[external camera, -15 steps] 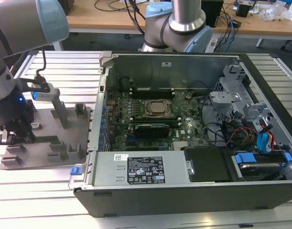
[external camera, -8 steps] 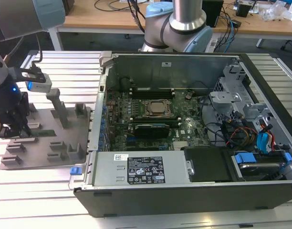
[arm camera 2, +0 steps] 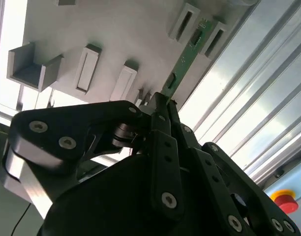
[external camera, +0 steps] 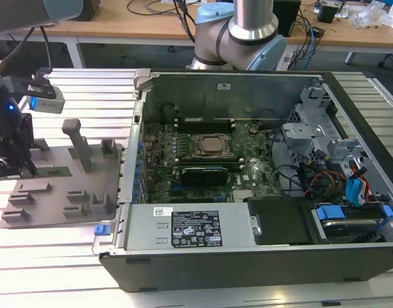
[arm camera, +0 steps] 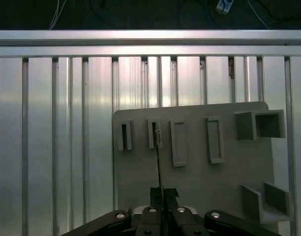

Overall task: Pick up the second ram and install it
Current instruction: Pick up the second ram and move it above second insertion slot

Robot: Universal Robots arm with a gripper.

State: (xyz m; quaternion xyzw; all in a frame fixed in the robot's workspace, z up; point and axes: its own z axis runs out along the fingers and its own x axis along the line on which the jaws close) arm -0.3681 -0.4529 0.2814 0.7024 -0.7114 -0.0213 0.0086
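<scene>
Where the tool (arm camera: 163,192) clamps it, the second ram (arm camera 2: 183,61) is hidden.

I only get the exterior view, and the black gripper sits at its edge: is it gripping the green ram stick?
Observer: Yes. In the second wrist view the black gripper is closed on one end of the long, flat green ram stick.
Operator: Lifted off the plate?
Observer: Cannot tell. In the first wrist view its far end lies at a slotted upright block of the grey plastic holder plate.
Operator: Lying flat?
Observer: No, it stands on edge, running straight from block to gripper.
</scene>
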